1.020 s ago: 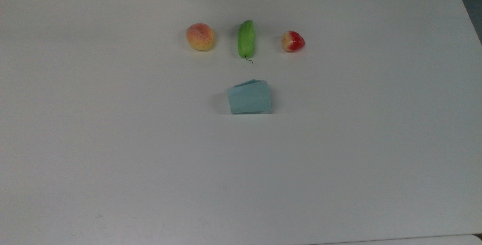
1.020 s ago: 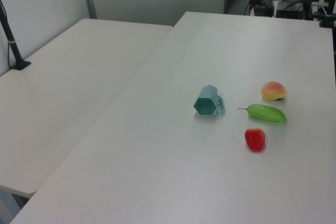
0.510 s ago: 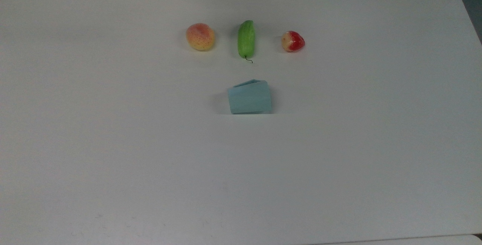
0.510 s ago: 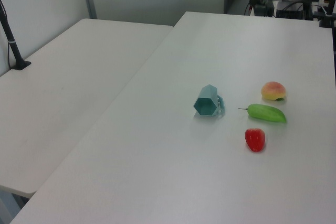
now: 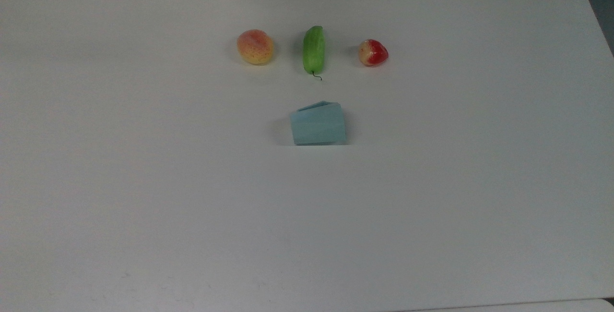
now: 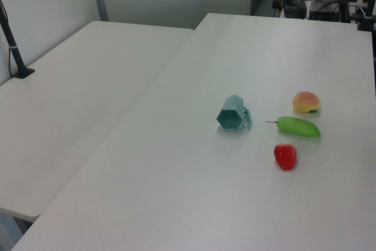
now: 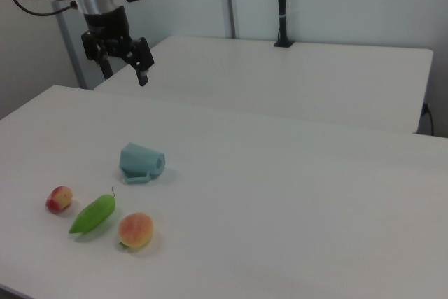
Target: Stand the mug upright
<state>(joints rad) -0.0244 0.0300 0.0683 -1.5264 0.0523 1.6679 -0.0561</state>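
The pincer (image 7: 124, 68) hangs high, pointing down, fingers apart and empty. Well below it, on the white table (image 7: 294, 194), the mug (image 7: 142, 162) lies on its side.

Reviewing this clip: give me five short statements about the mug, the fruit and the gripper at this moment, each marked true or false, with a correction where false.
1. The mug lies on its side on the table. True.
2. The gripper is clamped on the mug. False: it hangs in the air above the table, well apart from the mug, with its fingers spread and nothing between them.
3. In the top view, the cucumber lies between the peach and the strawberry. True.
4. The mug touches the cucumber. False: bare table separates them.
5. The strawberry sits inside the mug. False: it rests on the table, beside the cucumber.
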